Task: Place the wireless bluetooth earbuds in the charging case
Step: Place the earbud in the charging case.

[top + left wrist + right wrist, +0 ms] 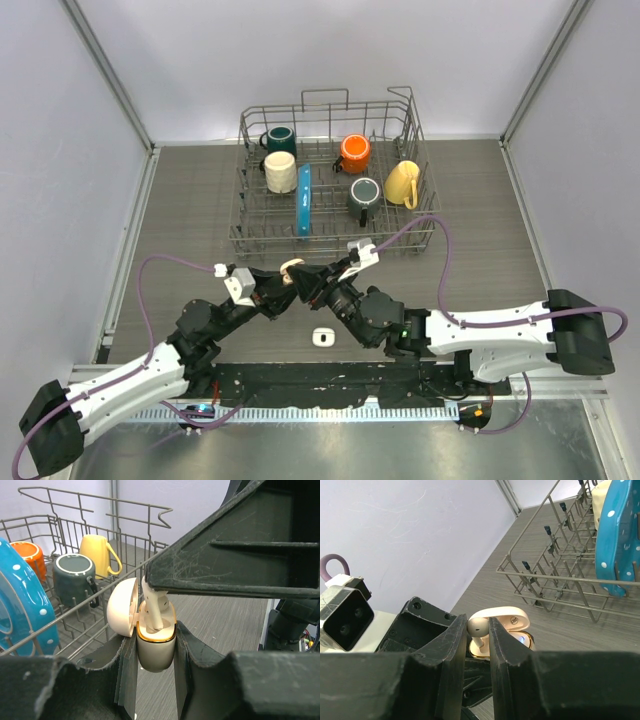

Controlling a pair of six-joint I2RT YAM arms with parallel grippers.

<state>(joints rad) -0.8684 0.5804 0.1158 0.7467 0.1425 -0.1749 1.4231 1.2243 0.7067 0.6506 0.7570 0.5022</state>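
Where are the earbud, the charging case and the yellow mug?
earbud (153,611): left wrist view, on its pale stem.
charging case (156,652): left wrist view, on its rounded body.
yellow mug (95,555): left wrist view, on its side wall.
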